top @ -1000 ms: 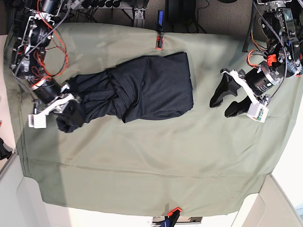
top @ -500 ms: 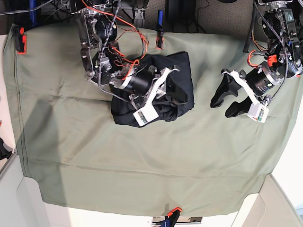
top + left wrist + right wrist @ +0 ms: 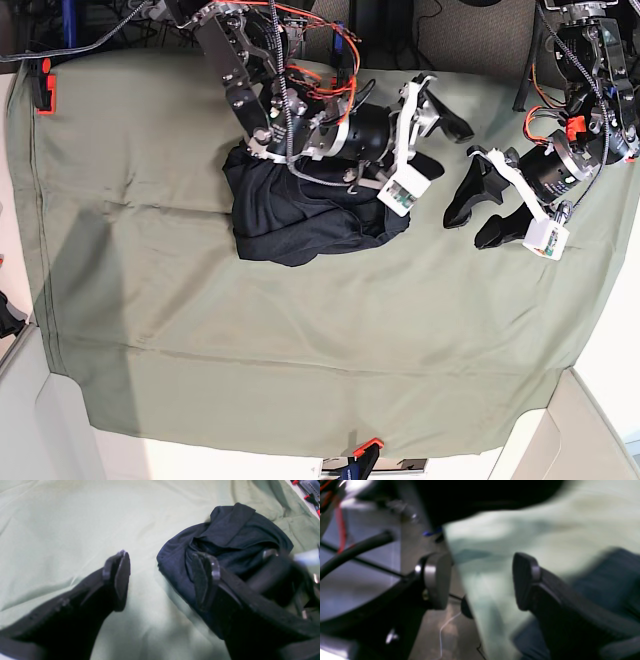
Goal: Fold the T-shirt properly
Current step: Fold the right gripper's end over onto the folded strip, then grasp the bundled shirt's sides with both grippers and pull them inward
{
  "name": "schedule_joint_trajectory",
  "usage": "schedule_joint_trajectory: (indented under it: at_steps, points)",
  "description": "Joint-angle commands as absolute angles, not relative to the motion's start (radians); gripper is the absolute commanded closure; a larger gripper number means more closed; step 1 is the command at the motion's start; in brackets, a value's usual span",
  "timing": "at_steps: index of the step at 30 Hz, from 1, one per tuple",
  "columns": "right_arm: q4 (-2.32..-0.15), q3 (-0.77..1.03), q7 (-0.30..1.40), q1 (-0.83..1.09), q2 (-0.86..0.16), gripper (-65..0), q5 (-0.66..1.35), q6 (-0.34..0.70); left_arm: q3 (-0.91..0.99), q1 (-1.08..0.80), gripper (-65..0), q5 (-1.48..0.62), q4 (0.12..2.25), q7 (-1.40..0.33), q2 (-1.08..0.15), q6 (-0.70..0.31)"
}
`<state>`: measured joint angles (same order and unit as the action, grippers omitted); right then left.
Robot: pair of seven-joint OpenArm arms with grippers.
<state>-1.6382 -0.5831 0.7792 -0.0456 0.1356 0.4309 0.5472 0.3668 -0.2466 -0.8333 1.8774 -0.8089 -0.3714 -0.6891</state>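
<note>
The T-shirt (image 3: pixel 300 220) lies bunched in a dark heap on the olive-green table cover (image 3: pixel 300 340), back of centre. My right gripper (image 3: pixel 438 140) hangs open and empty just past the heap's right edge, its arm stretched over the shirt. In the blurred right wrist view its gripper (image 3: pixel 481 580) is open over green cloth, with the shirt (image 3: pixel 607 580) at the right. My left gripper (image 3: pixel 465 228) is open and empty, right of the heap. In the left wrist view its gripper (image 3: pixel 162 576) is open over the cover, with the shirt (image 3: pixel 225 530) behind the right finger.
A red clamp (image 3: pixel 42 85) grips the cover at the back left, and another (image 3: pixel 365 445) at the front edge. Tools (image 3: pixel 310 490) lie beyond the cover's far edge. The two grippers are close to each other at the back right.
My right arm has swept from the table's left side across to the right, carrying the shirt's left end over onto the body, and now stands open past it. The left arm has not moved.
</note>
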Motion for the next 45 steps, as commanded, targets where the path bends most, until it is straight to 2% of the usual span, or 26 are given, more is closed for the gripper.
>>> schedule_joint_trajectory:
  at_steps: [1,5,7,8,9,11,12,13,16,21,23,25,31,39,45]
  points:
    - [-1.659,-0.606,0.755,-0.061,0.150,-38.5,0.442,0.562,0.373,-0.239,-41.2,-0.865,1.895,-0.793,-0.386,-0.698]
    - [-1.659,-0.629,0.724,-0.060,0.150,-38.4,0.351,0.547,0.373,-0.239,-41.0,-0.958,1.895,-0.839,-0.393,-0.698]
    - [-1.659,-0.603,0.682,-0.060,0.150,-37.3,0.288,0.536,0.373,-0.239,-38.9,-1.028,1.896,-0.895,-0.399,-0.698]
    - [-1.659,-0.581,0.657,-0.060,0.150,-32.9,0.264,0.528,0.373,-0.239,-34.6,-1.073,1.901,-0.929,-0.399,-0.698]
    - [-1.660,-0.552,0.636,-0.061,0.150,-25.4,0.242,0.519,0.373,-0.240,-27.5,-1.108,1.910,-0.958,-0.399,-0.698]
    - [-1.666,-0.476,0.612,-0.063,0.150,-4.0,0.212,0.503,0.369,-0.251,-11.4,-1.156,1.948,-0.985,-0.399,-0.698]
    - [-1.666,-0.432,0.609,-0.070,0.150,0.0,0.200,0.501,0.360,-0.260,-6.5,-1.164,1.977,-0.984,-0.398,-0.698]
    - [-1.666,-0.384,0.610,-0.079,0.150,0.0,0.187,0.501,0.342,-0.271,-4.2,-1.163,2.010,-0.982,-0.397,-0.698]
    - [-1.666,-0.231,0.602,-0.122,0.150,0.0,0.183,0.500,0.201,-0.316,-4.1,-1.090,2.096,-0.968,-0.381,-0.698]
    - [-1.665,-0.020,0.607,-0.210,0.146,0.0,0.202,0.501,-0.122,-0.355,-3.8,-0.711,2.090,-0.897,-0.366,-0.698]
    - [-1.662,0.027,0.606,-0.228,0.129,0.0,0.207,0.501,-0.196,-0.355,0.0,-0.621,2.065,-0.867,-0.366,-0.698]
    - [-1.657,0.051,0.606,-0.236,0.106,0.0,0.209,0.500,-0.246,-0.354,0.0,-0.553,2.035,-0.839,-0.366,-0.698]
    - [-1.608,0.052,0.605,-0.238,0.066,0.0,0.213,0.501,-0.260,-0.349,0.0,-0.419,1.905,-0.717,-0.383,-0.698]
    - [-1.442,0.050,0.566,-0.244,0.064,0.0,0.221,0.502,-0.257,-0.318,0.0,-0.358,1.840,-0.706,-0.413,-0.698]
    - [-1.341,0.037,0.495,-0.247,0.064,0.0,0.220,0.521,-0.257,-0.313,0.0,-0.318,1.783,-0.662,-0.496,-0.698]
